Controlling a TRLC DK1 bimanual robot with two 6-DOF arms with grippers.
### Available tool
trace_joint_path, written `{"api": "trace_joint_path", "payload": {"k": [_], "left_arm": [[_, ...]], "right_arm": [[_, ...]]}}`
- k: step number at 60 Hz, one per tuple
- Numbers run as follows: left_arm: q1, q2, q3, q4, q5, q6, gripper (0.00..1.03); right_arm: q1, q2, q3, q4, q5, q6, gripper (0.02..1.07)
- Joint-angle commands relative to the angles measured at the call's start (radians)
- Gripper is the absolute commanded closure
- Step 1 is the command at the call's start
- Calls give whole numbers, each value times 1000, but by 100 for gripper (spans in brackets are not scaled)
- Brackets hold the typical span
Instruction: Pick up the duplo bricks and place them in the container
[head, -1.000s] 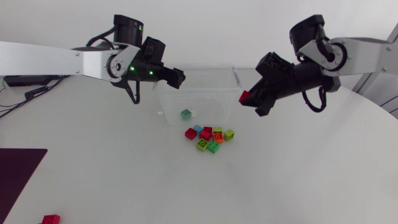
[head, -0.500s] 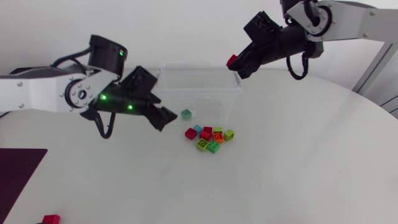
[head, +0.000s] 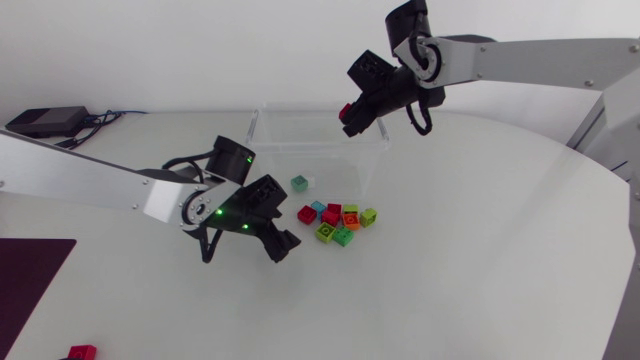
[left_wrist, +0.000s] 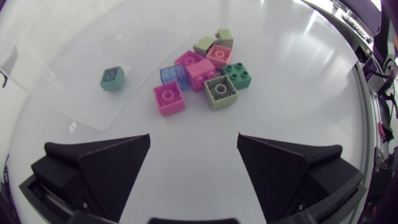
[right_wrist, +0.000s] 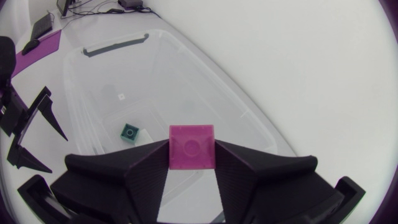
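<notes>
Right arm (head: 520, 52): extended above the container (head: 268, 160), at its far rim.
Right pincer (head: 351, 114): clamped on red brick (head: 345, 109).
Left arm (head: 90, 182): low over bench (head: 450, 270).
Left pincer (head: 283, 247): fingers apart, empty, just short of brick pile (head: 335, 222).
Teal brick (head: 299, 183): inside container.

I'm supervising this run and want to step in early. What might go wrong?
The right hand holds a red brick close to the rim of the clear container; released here, it might clip the rim and fall outside. The left hand is open short of the brick pile, whose bricks touch; closing there might shove neighbours or catch two.
</notes>
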Motion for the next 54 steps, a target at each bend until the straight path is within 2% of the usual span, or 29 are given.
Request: {"api": "trace_joint_path", "payload": {"k": [1, 3, 13, 28, 44, 54], "left_arm": [[-20, 54, 35, 35, -19, -27, 6], [-26, 63, 36, 52, -29, -44, 6], [-46, 109, 55, 148, -89, -113, 8], [-45, 186, 96, 220, -146, -181, 10], [-45, 236, 115, 268, -158, -210, 12], [-45, 265, 127, 282, -158, -217, 15]], "right_arm": [[10, 32, 25, 9, 19, 35, 12], [10, 23, 18, 12, 21, 43, 9], [4, -98, -111, 81, 19, 57, 9], [2, -345, -441, 187, 17, 57, 9], [4, -571, -760, 253, 10, 49, 9], [7, -631, -920, 291, 4, 47, 9]]}}
